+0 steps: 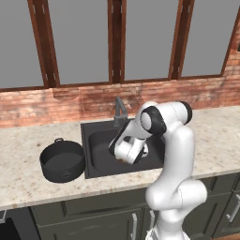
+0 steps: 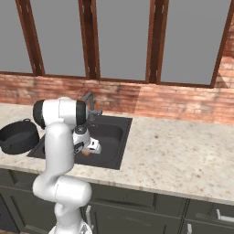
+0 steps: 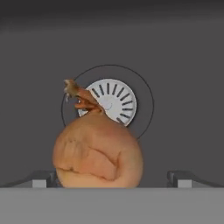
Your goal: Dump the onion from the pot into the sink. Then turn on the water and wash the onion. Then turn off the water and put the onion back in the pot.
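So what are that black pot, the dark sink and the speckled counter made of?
The round black pot looks like matte dark metal, with no shine. The rectangular black sink seems matte composite or coated metal. The beige speckled counter resembles polished granite.

My glossy white, rounded-segment robot arm (image 1: 176,154) has black bands at the joints, one big dark ring near the upper bend. I see a bulbous white base link, smooth shells, no cables visible. The white hand housing (image 1: 129,149) ends in two small dark grey fingertips (image 3: 43,178).
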